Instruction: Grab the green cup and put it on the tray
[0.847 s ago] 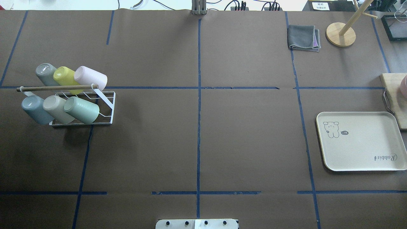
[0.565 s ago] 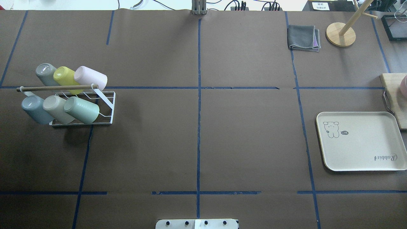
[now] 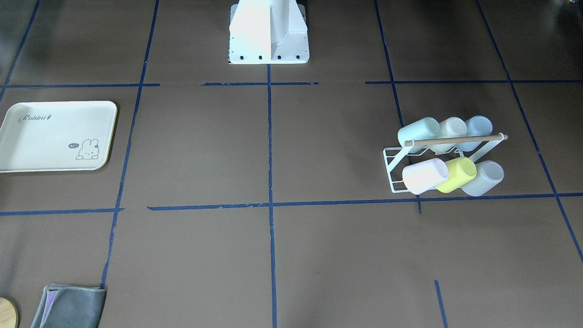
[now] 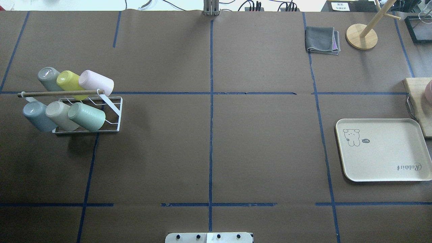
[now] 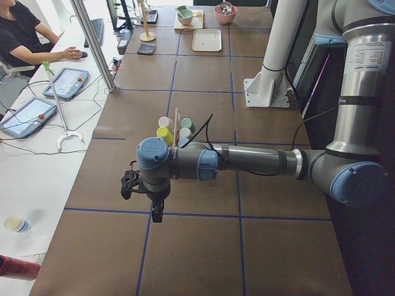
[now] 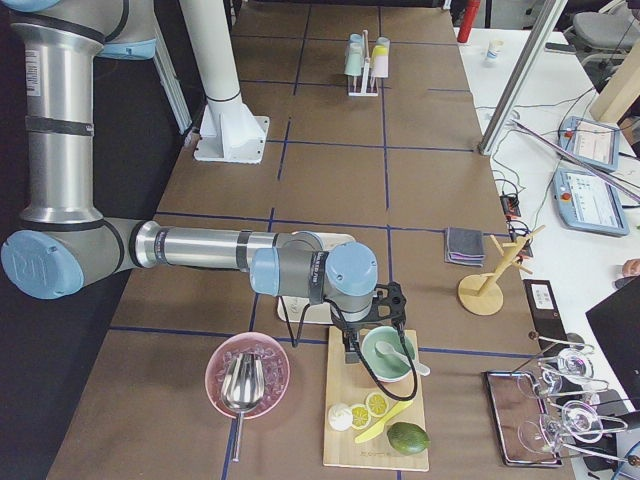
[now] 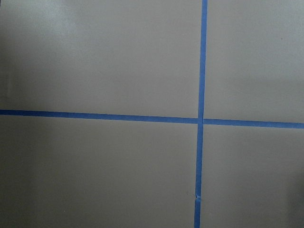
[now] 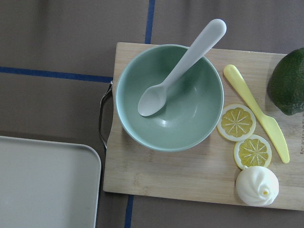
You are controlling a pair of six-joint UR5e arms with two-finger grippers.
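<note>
The green cup (image 4: 87, 116) looks glossy plastic, the tray (image 4: 381, 162) matt.

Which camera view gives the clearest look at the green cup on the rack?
The overhead exterior view: the green cup lies tilted on the wire rack, whole and unblocked. The front-facing view also shows it, but paler. The two side views show it tiny and far off; neither wrist view shows it.

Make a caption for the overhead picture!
Green cup sits on the white rack, far across the table from the tray.
</note>
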